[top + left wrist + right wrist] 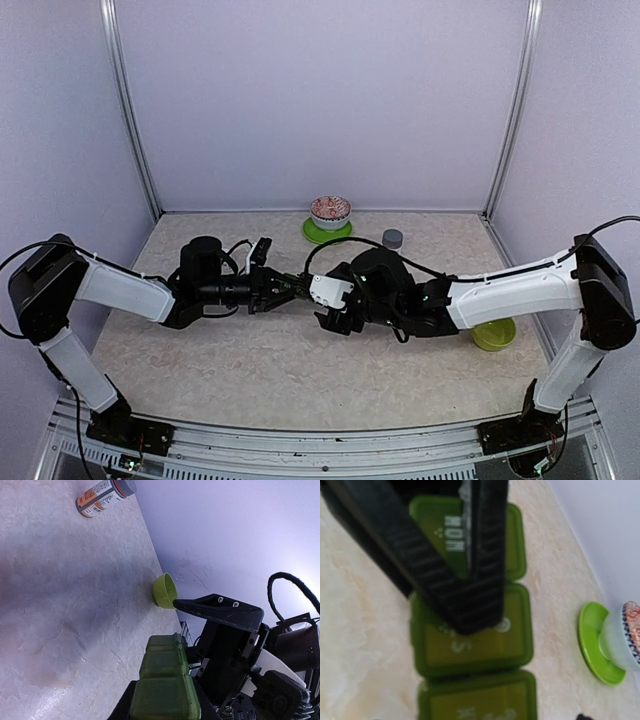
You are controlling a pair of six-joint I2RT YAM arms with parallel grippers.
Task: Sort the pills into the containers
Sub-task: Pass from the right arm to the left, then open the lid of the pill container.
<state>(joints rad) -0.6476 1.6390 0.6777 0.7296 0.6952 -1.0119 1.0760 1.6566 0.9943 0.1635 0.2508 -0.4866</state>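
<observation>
**Gripping the strip on the left, standing open on the right**

Clamped tight on one end of the strip (165, 680) with the left gripper (283, 290), out over the middle of the table (250, 370). Lifted clear of the surface. Three joined green compartments in a row, every lid down, with "MON" legible on one end lid.

Facing it from the other side with the right gripper (325, 303) — jaws spread, the strip's free end between them. Seen from the right wrist, looking down on the lids, with one dark finger (470, 600) crossing the MON lid and ending over the middle one. Touching or just above, cannot tell. Seen from the left wrist, a black finger reaching out just beyond the strip's free end, apart from it.

Elsewhere, a patterned bowl (330, 210) on a green plate (312, 235) at the back of the table, a bottle (392, 239) near it to the right, and a lime bowl (493, 335) beside the right arm — all well apart from the strip.
</observation>
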